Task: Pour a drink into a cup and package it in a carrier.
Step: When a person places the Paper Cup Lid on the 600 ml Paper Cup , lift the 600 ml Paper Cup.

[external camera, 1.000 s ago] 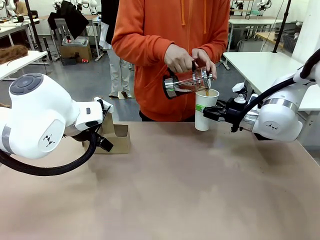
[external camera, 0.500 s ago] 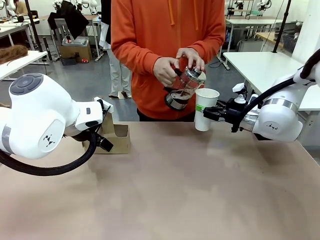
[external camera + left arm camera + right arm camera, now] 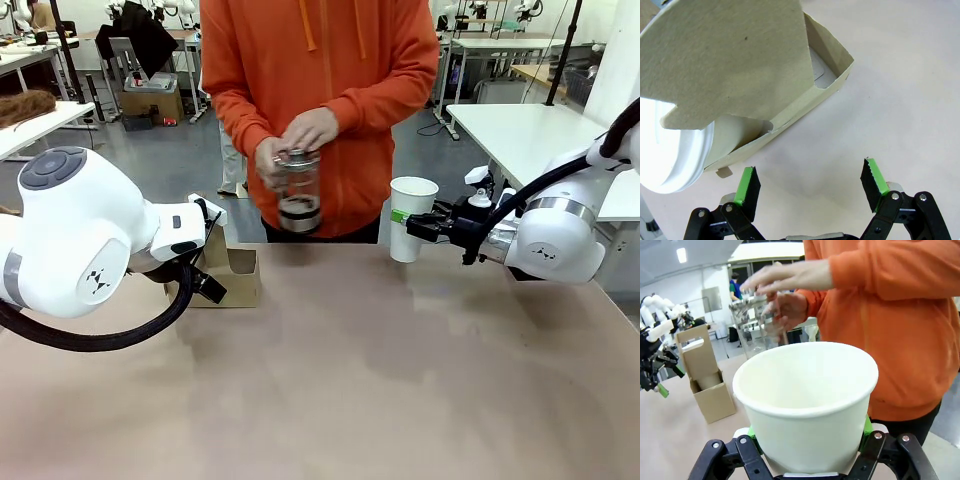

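**Left gripper idle as the right one holds the cup.** At the left of the table, the left gripper hangs with its jaws spread wide and nothing between them. Its green pads face bare tabletop just short of the carrier.

In the front view the bulky white left arm covers much of that brown cardboard box. The box's right half and part of the upright handle are in sight. From the left wrist, the handle panel blocks most of the box's inside. A white, lidded round shape sits in one compartment, cut off by the frame's edge and too partial to identify with certainty.

At centre, a person in an orange top stands at the far side, holding the glass pot upright in both hands, well apart from the cup. The hands hide the pot's top and handle. The dark drink lies low in the glass, and the right wrist view shows the pot only as a blur.

At right, the right gripper is clamped on the body of the white cup, which stands upright with no lid. Its rim hides the lower inside in both views, so any contents cannot be made out. Nor is it clear whether its base touches the table.
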